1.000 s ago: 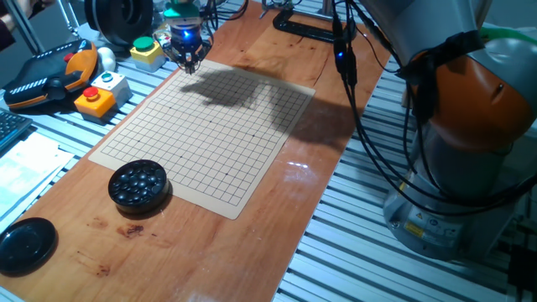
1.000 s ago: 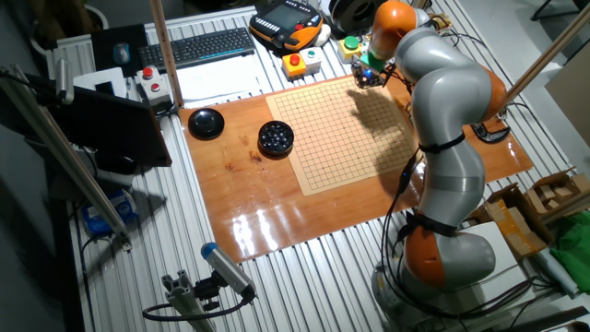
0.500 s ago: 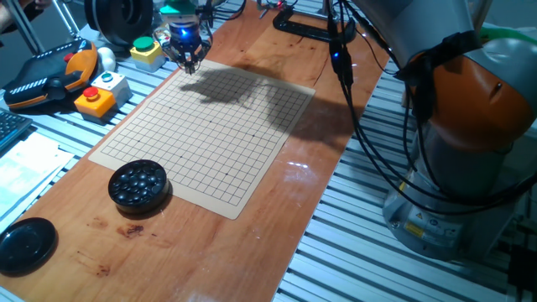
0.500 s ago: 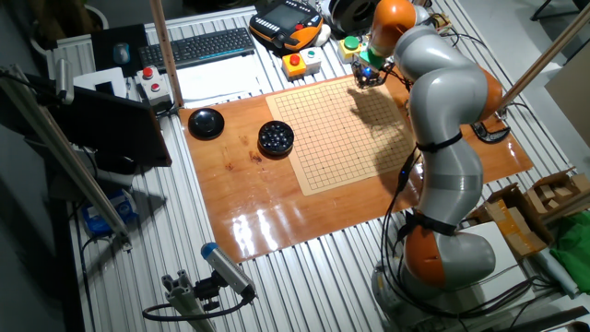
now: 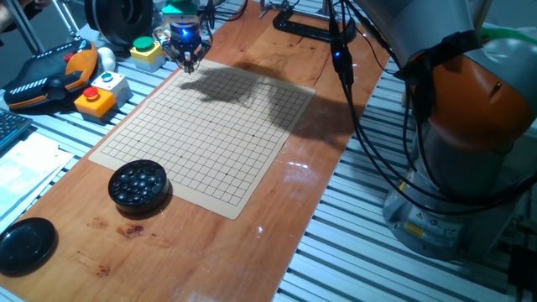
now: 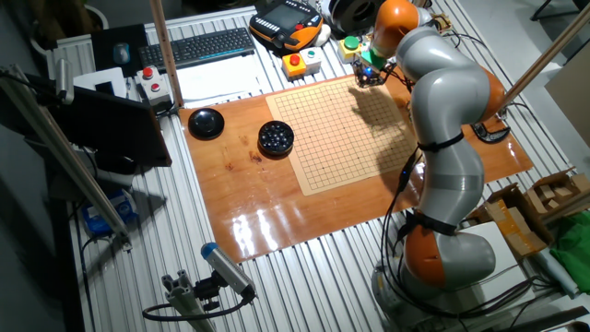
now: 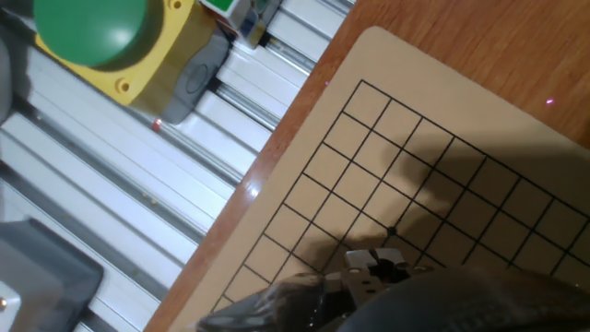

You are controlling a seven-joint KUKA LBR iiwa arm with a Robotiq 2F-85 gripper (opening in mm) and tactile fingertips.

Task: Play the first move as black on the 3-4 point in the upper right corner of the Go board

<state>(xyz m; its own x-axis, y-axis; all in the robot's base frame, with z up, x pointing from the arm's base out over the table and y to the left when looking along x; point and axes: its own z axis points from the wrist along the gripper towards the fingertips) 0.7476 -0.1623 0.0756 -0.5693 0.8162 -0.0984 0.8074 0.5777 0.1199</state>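
Starting nearest the fixed camera, a wooden tabletop (image 5: pixel 277 210) lies on ribbed aluminium rails and carries the tan Go board (image 5: pixel 210 134). The black lid (image 5: pixel 25 245) and the bowl of black stones (image 5: pixel 138 183) sit off the board's near corner. At the far end my gripper (image 5: pixel 187 65) hangs over the upper right corner (image 7: pixel 373 41), fingertips drawn close together; whether a stone sits between them I cannot tell. Beyond that corner stands a yellow box with a green button (image 7: pixel 111 41).

no readable text, labels or numbers anywhere
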